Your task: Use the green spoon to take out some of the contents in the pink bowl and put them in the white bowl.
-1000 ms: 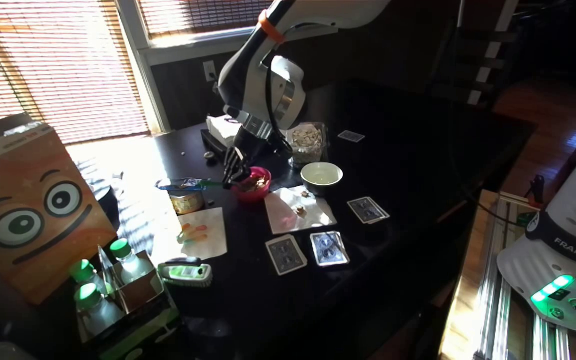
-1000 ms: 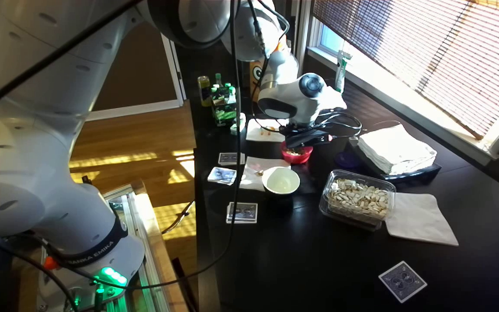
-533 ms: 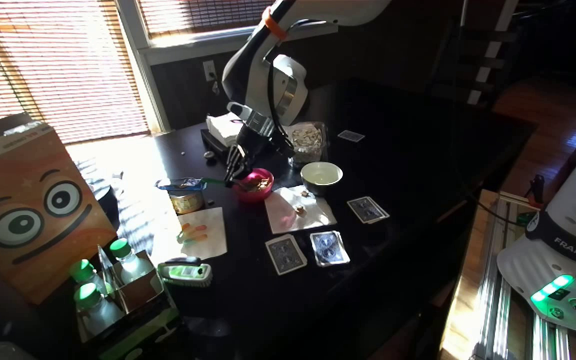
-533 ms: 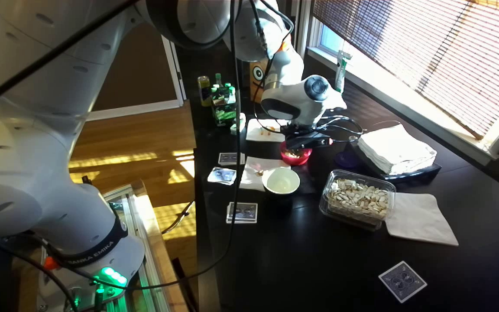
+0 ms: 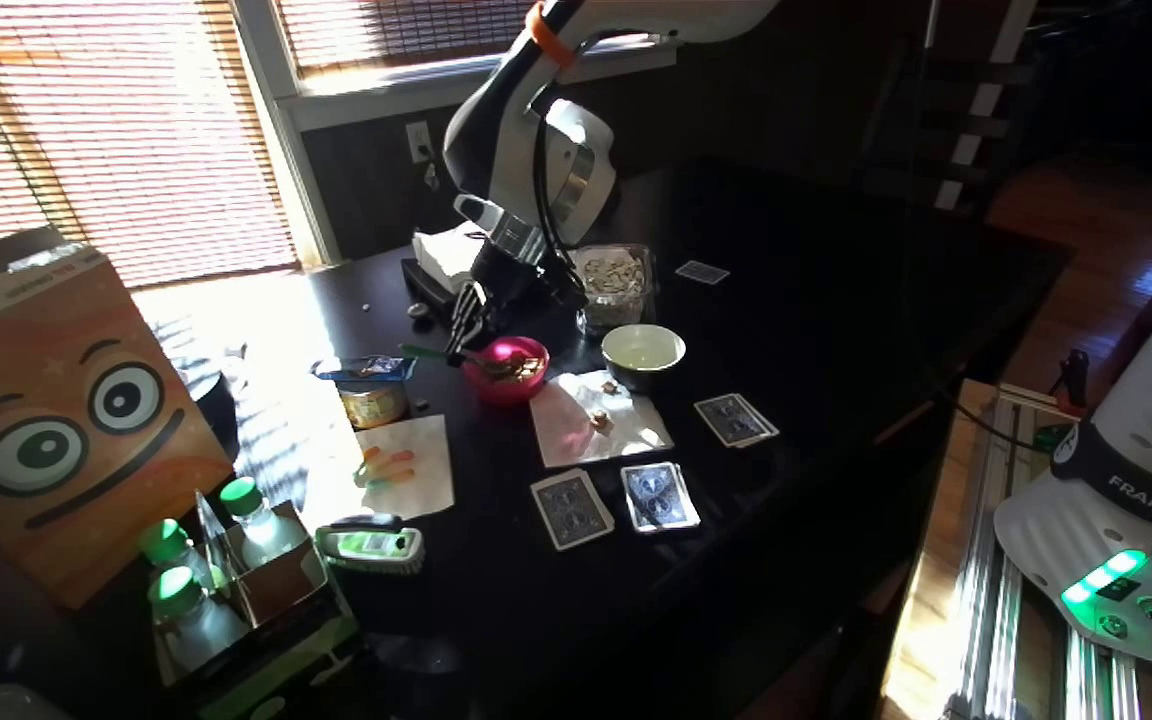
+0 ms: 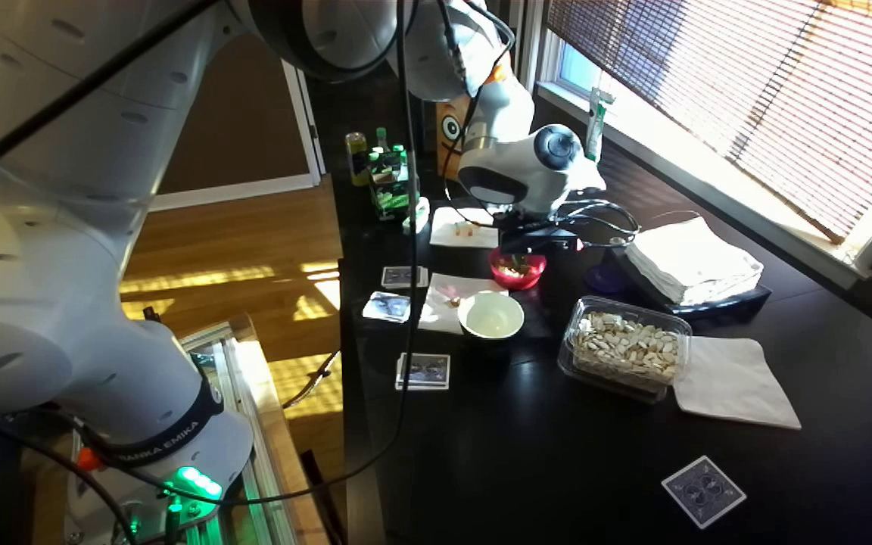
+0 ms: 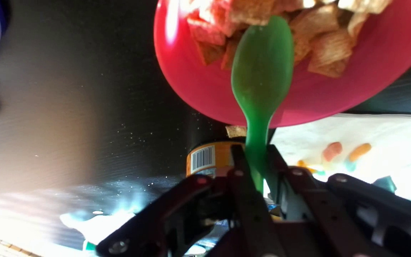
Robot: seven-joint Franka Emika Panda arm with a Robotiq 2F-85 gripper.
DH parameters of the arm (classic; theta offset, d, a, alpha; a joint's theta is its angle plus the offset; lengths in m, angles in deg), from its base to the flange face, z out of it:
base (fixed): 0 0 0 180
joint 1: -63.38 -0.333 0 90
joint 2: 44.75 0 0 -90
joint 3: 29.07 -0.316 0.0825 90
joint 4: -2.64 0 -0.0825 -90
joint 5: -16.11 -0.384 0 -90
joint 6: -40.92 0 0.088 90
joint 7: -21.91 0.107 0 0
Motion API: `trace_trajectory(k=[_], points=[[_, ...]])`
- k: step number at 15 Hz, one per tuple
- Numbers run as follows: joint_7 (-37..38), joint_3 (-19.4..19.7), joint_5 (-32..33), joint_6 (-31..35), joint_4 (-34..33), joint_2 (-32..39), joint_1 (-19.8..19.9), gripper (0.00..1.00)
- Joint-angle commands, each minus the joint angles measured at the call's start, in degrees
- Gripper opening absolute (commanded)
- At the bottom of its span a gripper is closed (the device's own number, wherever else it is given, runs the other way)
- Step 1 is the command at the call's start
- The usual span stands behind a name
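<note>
Two blinds (image 5: 106, 130) glow beside the black table (image 6: 557, 454); the gripper (image 7: 256, 152) pinches the bright green spoon (image 7: 262, 75) across the pink bowl's (image 7: 205, 89) rim.

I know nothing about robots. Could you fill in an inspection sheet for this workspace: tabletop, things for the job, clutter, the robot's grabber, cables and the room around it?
Surface: dark table, sunlit toward the window blinds.
Job's things: green spoon, head in the pink bowl of cereal squares, whether loaded cannot tell; white bowl, no cereal seen inside.
Clutter: playing cards, scrub brush, green-capped bottles, can, plastic container of pumpkin seeds.
Spills: one loose cereal piece between the pink bowl and the can.
Gripper: closed on the green spoon's handle.
Cables: black cable hanging across an exterior view; contact with the table cannot be told.
Surroundings: wood floor, wall outlet, window blinds.
</note>
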Motion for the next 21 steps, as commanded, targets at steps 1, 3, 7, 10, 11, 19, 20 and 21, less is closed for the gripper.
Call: trace_trajectory(k=[1,3,7,10,11,19,20,21], points=[[0.29,-0.59,-1.74,0.53,0.83,-1.59,1.37,0.04],[-0.26,-1.19,-2.29,0.04,0.33,-1.30,2.53,0.04],[-2.89,-4.74,-7.01,0.61,-1.47,0.47,6.43,0.04],[-6.64,-8.21,-11.85,0.47,-2.41,1.54,9.68,0.04],[-7.86,-9.17,-13.11,0.46,-2.63,1.96,10.55,0.04],[-15.30,-12.77,-18.00,0.68,-2.85,5.13,14.88,0.04],[-16.23,-13.13,-18.65,0.58,-2.95,5.52,15.31,0.04],[-17.15,-13.58,-19.22,0.59,-3.01,5.90,15.79,0.04]])
